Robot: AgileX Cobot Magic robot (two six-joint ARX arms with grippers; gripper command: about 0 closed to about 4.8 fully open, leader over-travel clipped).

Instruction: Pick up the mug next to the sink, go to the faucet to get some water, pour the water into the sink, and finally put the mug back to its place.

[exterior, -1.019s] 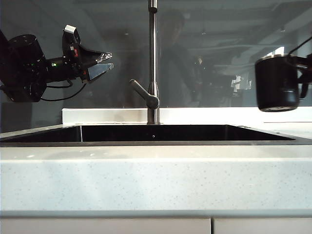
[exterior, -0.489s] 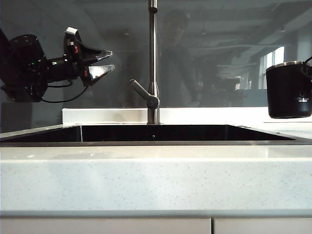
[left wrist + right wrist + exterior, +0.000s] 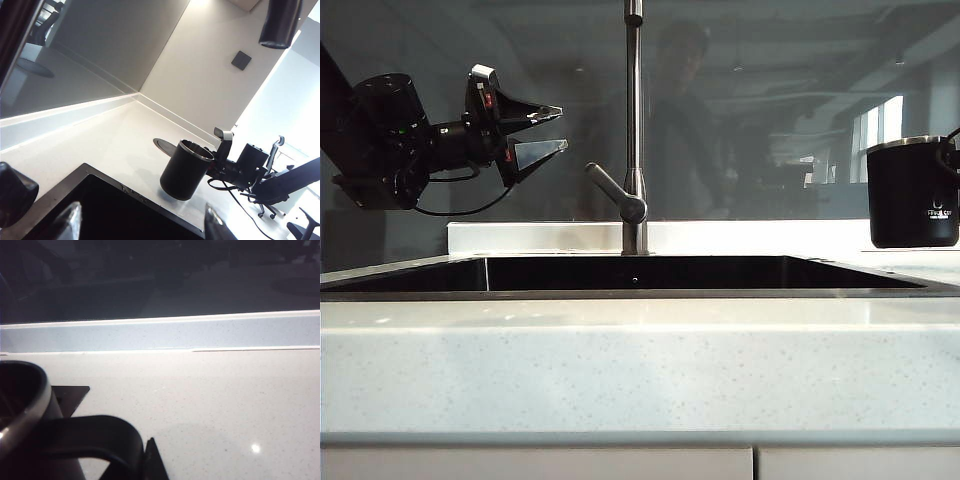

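While half cropped, mug (image 3: 912, 192) in right end effector (image 3: 142, 460).

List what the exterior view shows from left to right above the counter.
Left end effector, open → faucet lever → faucet → mug, with the right end effector at the picture's right edge.

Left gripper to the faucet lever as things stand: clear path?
Probably yes. The left gripper hangs open above the sink's left end, jaws pointing toward the lever, with only open air between. The mug, held by the right gripper, is far right above the counter.
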